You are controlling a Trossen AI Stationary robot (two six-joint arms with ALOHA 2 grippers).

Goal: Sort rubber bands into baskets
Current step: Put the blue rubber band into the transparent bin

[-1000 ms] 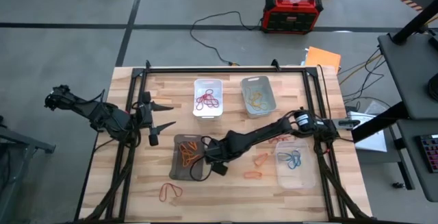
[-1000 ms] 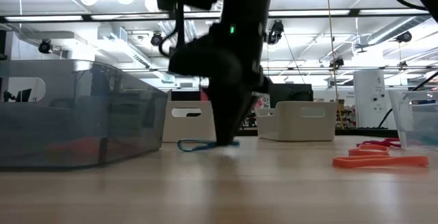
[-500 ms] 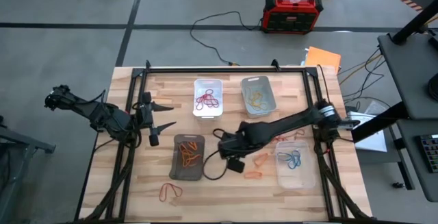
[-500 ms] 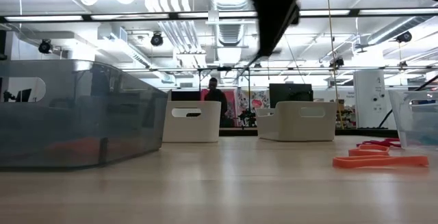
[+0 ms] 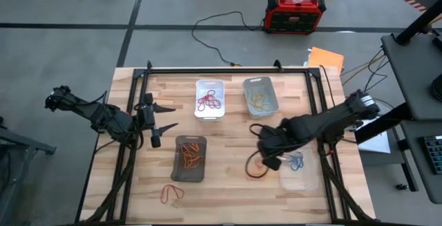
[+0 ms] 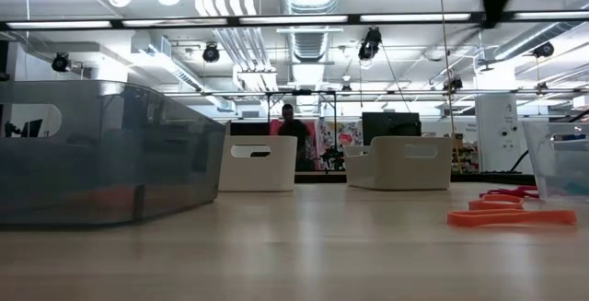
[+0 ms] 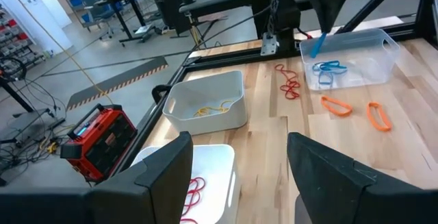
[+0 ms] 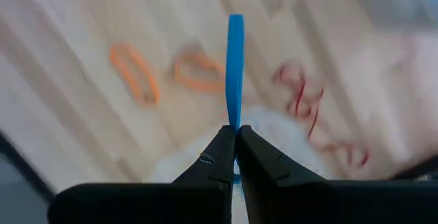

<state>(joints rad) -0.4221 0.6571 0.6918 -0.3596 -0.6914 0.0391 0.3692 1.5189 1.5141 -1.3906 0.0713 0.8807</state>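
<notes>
My right gripper [image 5: 271, 157] is shut on a blue rubber band [image 8: 235, 66] above the table, beside the clear basket [image 5: 302, 176], which holds blue bands. The left wrist view shows it [image 7: 321, 35] over that basket [image 7: 373, 53]. My left gripper [image 5: 167, 115] is open and empty at the table's left side. The white basket [image 5: 210, 88] holds red bands, the light grey basket [image 5: 260, 112] tan ones, and the dark basket [image 5: 181, 174] orange ones. Orange bands [image 7: 335, 105] and red bands [image 7: 291, 87] lie loose on the table. My right gripper pinches the blue band by one end [image 8: 235, 118] between its two fingertips. The fingers point down from above. The band hangs below them [image 7: 318, 47] as a flat narrow loop, clear of the table and the basket.
A red band [image 5: 173, 193] lies near the table's front left. A black cable loop [image 5: 257, 169] hangs from the right arm over the table. A red-black box [image 5: 295, 12] stands on the floor beyond the far edge. A person stands far off in the room [image 6: 289, 135].
My right gripper has risen from the table beside the dark basket and gone toward the table's right edge, staying shut. The blue band, which lay on the table, has been lifted clear and carried along to the clear basket.
</notes>
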